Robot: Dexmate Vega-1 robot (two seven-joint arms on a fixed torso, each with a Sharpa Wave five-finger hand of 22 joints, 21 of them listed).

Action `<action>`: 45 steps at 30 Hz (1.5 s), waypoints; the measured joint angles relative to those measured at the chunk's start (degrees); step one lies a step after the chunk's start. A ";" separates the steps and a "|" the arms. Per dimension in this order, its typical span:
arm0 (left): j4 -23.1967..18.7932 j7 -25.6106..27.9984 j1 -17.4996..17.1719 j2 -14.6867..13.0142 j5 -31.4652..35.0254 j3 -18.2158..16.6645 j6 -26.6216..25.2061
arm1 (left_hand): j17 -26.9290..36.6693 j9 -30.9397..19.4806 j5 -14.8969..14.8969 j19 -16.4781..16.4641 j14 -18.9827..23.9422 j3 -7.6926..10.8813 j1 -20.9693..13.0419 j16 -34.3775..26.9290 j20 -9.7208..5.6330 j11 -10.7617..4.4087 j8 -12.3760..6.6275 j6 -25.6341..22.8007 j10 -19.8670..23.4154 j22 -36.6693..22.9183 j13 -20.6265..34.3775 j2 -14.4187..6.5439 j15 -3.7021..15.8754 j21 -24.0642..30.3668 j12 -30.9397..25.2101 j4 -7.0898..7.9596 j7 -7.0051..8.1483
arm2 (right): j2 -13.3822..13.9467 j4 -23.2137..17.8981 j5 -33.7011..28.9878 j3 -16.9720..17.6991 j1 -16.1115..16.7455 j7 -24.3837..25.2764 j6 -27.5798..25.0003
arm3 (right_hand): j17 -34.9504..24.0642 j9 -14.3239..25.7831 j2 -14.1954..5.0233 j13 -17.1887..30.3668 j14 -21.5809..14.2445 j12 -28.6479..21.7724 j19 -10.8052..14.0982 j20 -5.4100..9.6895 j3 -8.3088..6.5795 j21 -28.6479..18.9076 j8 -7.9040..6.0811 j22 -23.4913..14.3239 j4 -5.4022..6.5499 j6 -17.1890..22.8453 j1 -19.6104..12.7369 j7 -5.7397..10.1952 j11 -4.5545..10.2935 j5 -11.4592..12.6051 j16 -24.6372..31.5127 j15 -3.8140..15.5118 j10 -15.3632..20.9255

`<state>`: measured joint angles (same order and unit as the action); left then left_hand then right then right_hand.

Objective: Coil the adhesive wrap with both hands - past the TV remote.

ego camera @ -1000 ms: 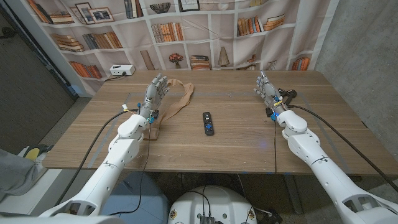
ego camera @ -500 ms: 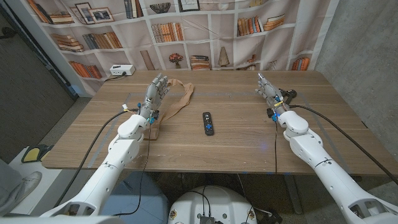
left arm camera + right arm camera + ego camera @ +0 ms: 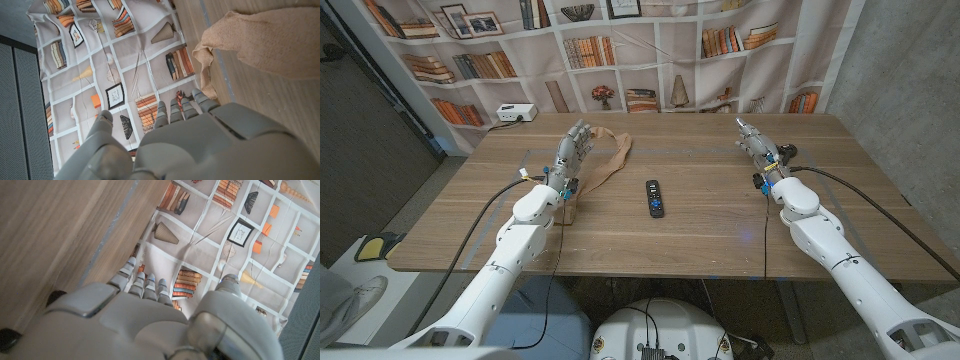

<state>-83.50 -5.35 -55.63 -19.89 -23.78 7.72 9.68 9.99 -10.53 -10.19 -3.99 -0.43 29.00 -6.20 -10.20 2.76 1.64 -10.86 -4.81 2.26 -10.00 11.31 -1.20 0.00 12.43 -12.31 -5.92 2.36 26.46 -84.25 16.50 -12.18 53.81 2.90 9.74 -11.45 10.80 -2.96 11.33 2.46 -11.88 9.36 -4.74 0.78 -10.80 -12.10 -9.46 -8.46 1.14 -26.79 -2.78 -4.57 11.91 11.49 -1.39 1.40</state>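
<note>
A tan adhesive wrap [image 3: 605, 164] lies uncoiled on the wooden table [image 3: 700, 215], running from the far middle back toward my left wrist. Its folded end [image 3: 260, 42] shows beside my left hand [image 3: 200, 145] in the left wrist view. My left hand [image 3: 570, 152] stands on its edge just left of the wrap, fingers extended and apart, holding nothing. A black TV remote [image 3: 655, 197] lies at the table's middle, nearer than the wrap. My right hand [image 3: 754, 143] stands at the far right, fingers straight, empty; its back [image 3: 150, 325] shows over bare wood.
A small black part of my arm [image 3: 786, 152] sits just right of my right hand. A white box [image 3: 515, 113] stands at the far left corner. A bookshelf-print backdrop [image 3: 650, 50] hangs behind the table. Black cables trail along both forearms.
My right hand has drifted slightly right and turned edge-on. My left hand and the wrap have stayed put.
</note>
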 measured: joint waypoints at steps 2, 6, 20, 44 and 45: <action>-0.92 0.49 -0.56 0.02 0.18 0.08 -0.17 | 0.00 0.00 0.00 0.00 0.00 0.00 0.00 0.00 0.00 0.00 0.00 0.00 0.00 0.00 0.00 0.00 0.00 0.00 0.00 0.00 0.00 | 0.29 0.32 -0.52 -0.24 -0.40 0.07 0.29 | 0.00 0.00 0.04 0.00 -0.05 0.00 -0.04 0.05 0.00 0.00 0.00 0.00 0.00 0.00 -0.56 0.00 0.00 0.00 0.00 0.05 0.00; -2.01 1.19 -1.35 0.02 0.29 0.08 -0.24 | 0.00 0.00 0.00 0.00 0.00 0.00 0.00 0.00 0.00 0.00 0.00 0.00 0.00 0.00 0.00 0.00 0.00 0.00 0.00 0.00 0.00 | 0.74 0.69 -1.08 -0.69 -1.01 0.03 0.42 | 0.00 0.00 0.03 0.00 -0.05 0.00 -0.33 0.34 -0.24 0.00 0.00 0.00 -0.24 0.00 -1.03 0.00 0.00 0.00 0.00 0.05 0.00; -3.86 3.06 -3.51 -0.59 0.35 -0.55 0.60 | -0.01 0.00 0.00 0.00 -0.04 -0.25 0.00 0.00 0.00 -0.31 0.00 -0.31 0.30 0.00 0.00 0.00 -0.04 0.00 0.00 -0.24 -0.31 | 2.27 1.36 -4.59 -3.18 -3.75 -0.15 -0.71 | -0.01 -0.01 -0.20 0.00 -0.05 0.00 -0.93 -0.27 -0.90 0.00 0.00 0.00 -0.89 -0.01 -2.76 0.01 0.00 -0.26 0.00 0.05 0.00; -3.69 3.81 -3.19 -0.97 0.39 0.05 0.65 | -0.01 0.00 0.00 0.00 -0.20 -0.24 0.00 0.00 0.00 -0.02 0.00 -0.31 0.61 0.01 -0.01 0.00 -0.20 -0.43 -0.22 -0.24 -0.31 | 5.74 0.34 -10.95 -6.92 -7.56 0.06 -6.06 | -0.01 -0.01 -0.25 0.00 1.82 0.23 -2.06 -0.59 -1.52 0.44 0.45 0.01 -0.87 -0.23 -4.77 -0.21 -0.23 -0.46 -0.28 -0.18 -0.66; -3.58 3.87 -3.12 -0.95 0.53 0.11 0.65 | -0.01 0.00 0.00 0.00 -0.20 -0.24 0.00 0.00 0.00 -0.23 0.00 -0.31 0.83 0.00 -0.01 0.00 -0.20 -0.43 -0.22 -0.24 -0.31 | 6.06 0.04 -11.20 -7.10 -7.66 0.04 -6.48 | -0.01 -0.01 -0.38 0.00 1.92 0.23 -2.05 -0.59 -1.61 0.44 0.45 0.01 -0.92 -0.23 -4.90 -0.21 -0.08 -0.46 -0.28 -0.27 -1.00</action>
<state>-87.08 -1.48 -58.75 -20.84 -23.24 7.83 10.33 9.99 -10.52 -10.19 -3.99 -0.63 28.75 -6.20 -10.20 2.76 1.41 -10.86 -5.12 3.09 -10.00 11.31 -1.20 -0.20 11.99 -12.53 -6.16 2.05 32.52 -84.21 5.30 -19.28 46.14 2.95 3.26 -11.47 10.79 -3.34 11.33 4.38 -11.65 7.31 -5.33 -0.83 -10.36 -11.64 -9.46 -9.38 0.91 -31.69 -2.99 -4.66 11.45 11.21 -1.66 0.41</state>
